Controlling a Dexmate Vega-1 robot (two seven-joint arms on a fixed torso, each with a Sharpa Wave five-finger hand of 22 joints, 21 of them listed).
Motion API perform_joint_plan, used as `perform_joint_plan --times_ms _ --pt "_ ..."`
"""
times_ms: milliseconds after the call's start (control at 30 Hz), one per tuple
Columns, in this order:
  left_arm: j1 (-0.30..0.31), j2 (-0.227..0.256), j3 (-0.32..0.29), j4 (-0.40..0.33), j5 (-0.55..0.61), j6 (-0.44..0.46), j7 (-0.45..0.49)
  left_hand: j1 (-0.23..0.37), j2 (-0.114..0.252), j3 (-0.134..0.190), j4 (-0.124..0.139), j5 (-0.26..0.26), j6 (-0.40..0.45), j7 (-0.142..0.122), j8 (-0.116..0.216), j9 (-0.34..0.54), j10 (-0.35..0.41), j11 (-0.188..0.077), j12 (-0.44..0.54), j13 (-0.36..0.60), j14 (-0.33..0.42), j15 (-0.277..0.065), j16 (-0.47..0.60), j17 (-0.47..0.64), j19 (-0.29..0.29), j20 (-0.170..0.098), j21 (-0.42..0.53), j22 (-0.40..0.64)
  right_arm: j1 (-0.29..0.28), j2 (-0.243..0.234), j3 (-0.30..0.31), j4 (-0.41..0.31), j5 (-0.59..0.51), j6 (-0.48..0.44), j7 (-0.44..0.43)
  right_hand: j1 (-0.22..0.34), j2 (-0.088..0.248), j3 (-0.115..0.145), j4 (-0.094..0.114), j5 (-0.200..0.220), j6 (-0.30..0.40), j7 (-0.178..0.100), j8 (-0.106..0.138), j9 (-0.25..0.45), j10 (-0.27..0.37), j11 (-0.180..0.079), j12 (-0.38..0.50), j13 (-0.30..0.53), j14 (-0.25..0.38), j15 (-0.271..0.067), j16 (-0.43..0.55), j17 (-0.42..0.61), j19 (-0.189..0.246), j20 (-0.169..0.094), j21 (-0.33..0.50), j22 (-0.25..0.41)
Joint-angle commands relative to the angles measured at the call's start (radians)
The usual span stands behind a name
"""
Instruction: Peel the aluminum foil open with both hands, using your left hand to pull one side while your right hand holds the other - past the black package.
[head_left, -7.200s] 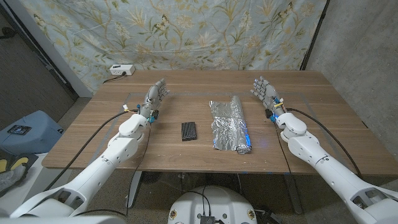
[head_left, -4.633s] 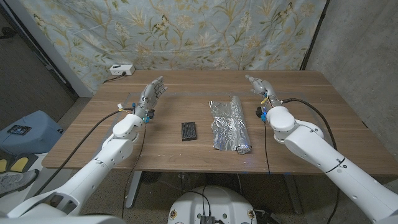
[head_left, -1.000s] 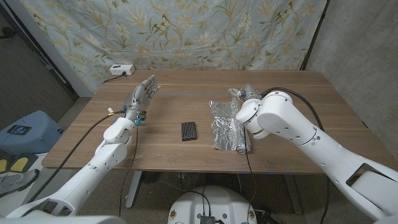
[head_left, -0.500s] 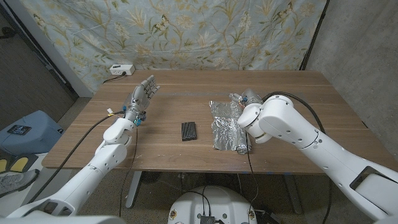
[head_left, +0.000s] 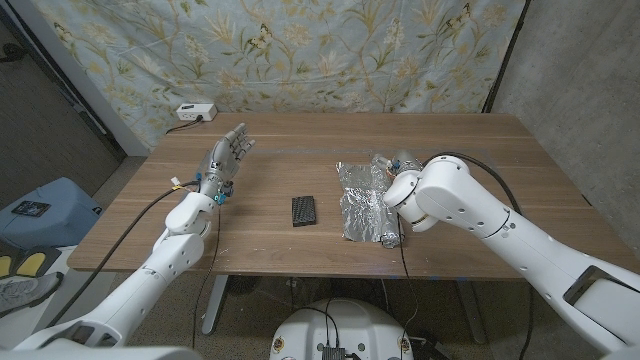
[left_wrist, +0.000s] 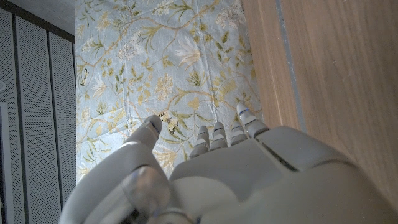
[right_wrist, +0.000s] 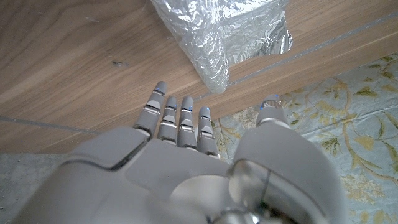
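Observation:
The aluminum foil (head_left: 362, 201) lies partly unrolled right of the table's middle, its roll (head_left: 391, 236) along the right side. A small black package (head_left: 304, 210) sits to its left. My right hand (head_left: 392, 162) hovers at the foil's far end, largely hidden by its own forearm. In the right wrist view that hand (right_wrist: 186, 149) has straight, spread fingers holding nothing, just short of the roll's end (right_wrist: 213, 59). My left hand (head_left: 228, 152) stands at the table's left, fingers up and apart, well away from the foil. In its own wrist view the left hand (left_wrist: 211, 174) is empty.
A white power strip (head_left: 196, 112) sits at the table's far left edge (head_left: 170, 128). A floral curtain (head_left: 330, 50) hangs behind. On the floor to the left stands a blue bin (head_left: 45, 205). Bare wood (head_left: 500, 170) lies right of the foil.
My right arm has swung in from the table's right side to the foil's far end and edged slightly rightward over the last second. The left hand has drifted a little left.

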Motion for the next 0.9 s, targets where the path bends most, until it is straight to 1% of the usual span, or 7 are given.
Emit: perform_joint_plan --times_ms 33,200,233,467,733,900 --pt "0.002 -0.008 -0.002 0.022 -0.003 -0.016 -0.01 0.014 -0.001 0.002 -0.006 0.007 -0.005 0.0 -0.002 0.006 0.0 0.011 -0.003 0.003 0.001 0.005 0.004 0.005 -0.001 0.008 -0.002 0.004 0.01 -0.013 -0.024 0.008 0.026 0.0 0.0 0.0 0.0 -0.009 0.0 0.006 -0.003 0.071 0.005 0.003 0.0 -0.001 0.009 0.009 0.007 0.001 0.001 0.002 0.006 -0.004 -0.001 0.001" --pt "0.004 -0.006 -0.004 0.014 -0.004 -0.013 -0.007 0.015 -0.001 0.002 -0.007 0.008 -0.004 0.001 -0.002 0.006 0.001 0.012 -0.003 0.003 0.002 0.005 0.004 0.004 -0.001 0.009 -0.004 0.004 0.001 -0.009 -0.023 0.003 0.019 0.0 0.0 -0.001 0.0 -0.012 0.0 0.006 -0.008 0.071 0.003 0.003 0.0 -0.001 0.011 0.015 0.009 0.001 0.001 0.002 0.007 -0.004 -0.001 0.001" --pt "0.005 -0.005 -0.003 0.013 -0.004 -0.011 -0.006 0.015 0.0 0.002 -0.007 0.008 -0.004 0.002 -0.002 0.006 0.001 0.012 -0.003 0.003 0.002 0.006 0.004 0.004 -0.001 0.008 -0.004 0.004 0.008 -0.018 -0.033 0.0 0.028 0.0 0.0 -0.001 0.0 -0.012 0.0 0.007 -0.01 0.071 0.003 0.003 -0.001 -0.001 0.012 0.017 0.008 0.001 0.0 0.001 0.006 -0.004 -0.002 0.001" --pt "0.004 -0.006 -0.006 0.012 -0.006 -0.012 -0.005 0.016 0.0 0.001 -0.008 0.008 -0.002 0.002 -0.001 0.006 0.003 0.014 -0.002 0.003 0.002 0.008 0.004 0.004 0.001 0.01 -0.006 0.004 -0.001 -0.021 -0.034 -0.007 0.035 0.0 0.0 -0.002 -0.002 -0.018 0.0 0.009 -0.024 0.071 0.003 0.003 -0.01 -0.001 0.015 0.03 0.01 0.001 0.0 0.002 0.008 -0.003 -0.002 0.001" --pt "0.006 -0.002 -0.008 0.005 -0.005 -0.006 0.005 0.018 0.0 0.0 -0.01 0.008 -0.003 0.001 -0.001 0.006 0.002 0.013 -0.002 0.003 0.0 0.009 0.004 0.004 0.001 0.014 -0.008 0.004 0.002 -0.026 -0.046 0.006 0.055 0.0 0.0 -0.005 -0.007 -0.038 0.004 0.019 -0.055 0.071 0.002 0.003 -0.029 -0.001 0.017 0.05 0.005 0.001 -0.001 0.002 0.003 -0.003 -0.003 0.001" --pt "0.007 -0.002 -0.008 0.002 -0.005 -0.003 0.006 0.018 0.001 0.0 -0.01 0.008 -0.004 0.001 -0.001 0.006 0.0 0.014 -0.003 0.003 0.0 0.009 0.004 0.004 0.001 0.014 -0.009 0.004 0.002 -0.018 -0.052 0.027 0.059 0.0 0.0 -0.006 -0.009 -0.051 0.005 0.024 -0.073 0.071 0.002 0.003 -0.036 -0.001 0.018 0.059 0.002 0.001 -0.001 0.003 0.0 -0.003 -0.003 0.001"
